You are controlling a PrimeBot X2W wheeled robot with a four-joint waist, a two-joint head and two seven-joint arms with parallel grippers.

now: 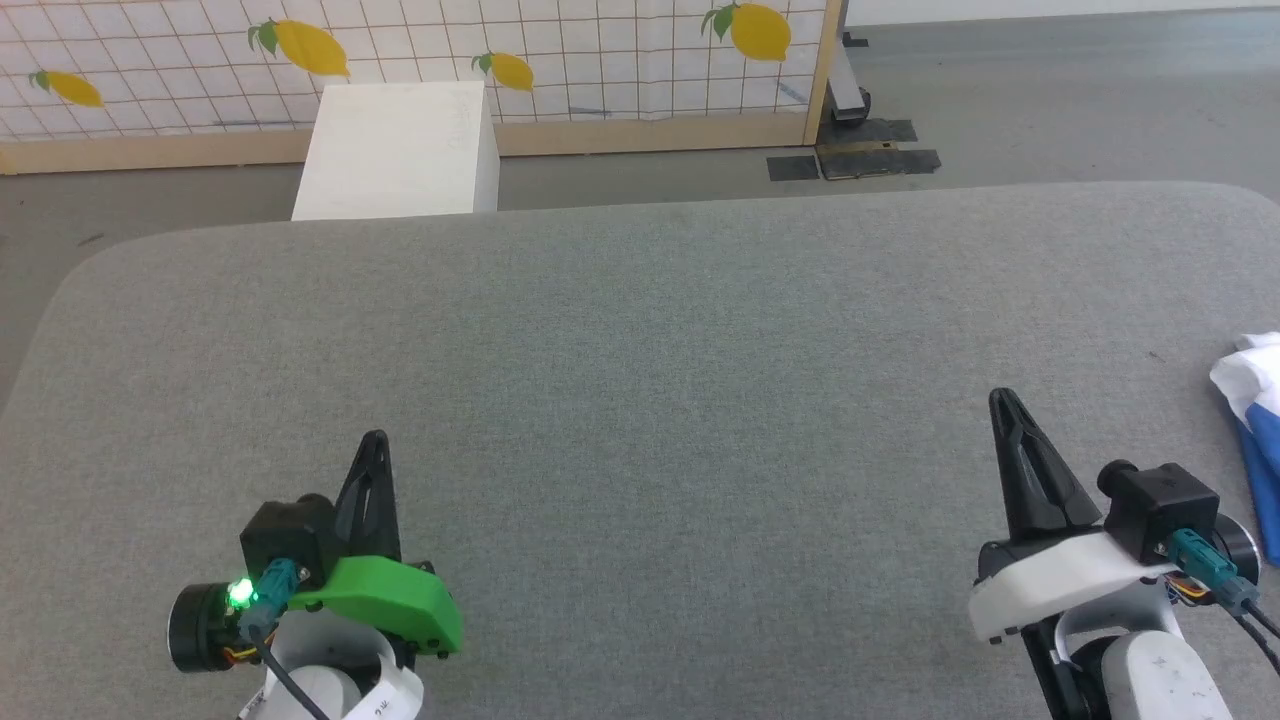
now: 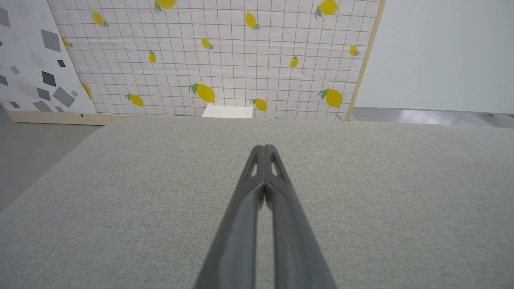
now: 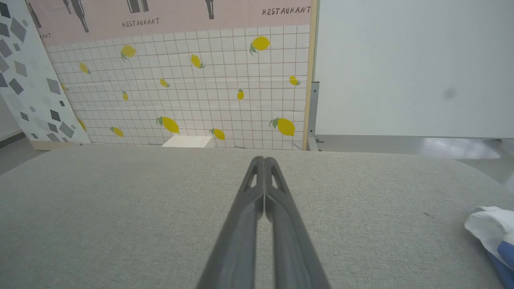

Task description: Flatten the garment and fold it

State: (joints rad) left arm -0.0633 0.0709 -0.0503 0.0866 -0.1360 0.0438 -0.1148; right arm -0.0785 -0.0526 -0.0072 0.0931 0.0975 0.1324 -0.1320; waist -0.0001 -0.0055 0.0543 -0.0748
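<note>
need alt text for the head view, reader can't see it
The white and blue garment lies bunched on a grey table at the frame's right edge. The left end effector and right end effector, both shut, sit low in the frame.

Bright even light, faint shadows; right hand (image 3: 265,159) close to lens.

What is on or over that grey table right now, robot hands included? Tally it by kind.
Grippers: 2 (left, right), both shut and holding nothing
Garment: 1, bunched at the table's right edge
Total: 3
</note>
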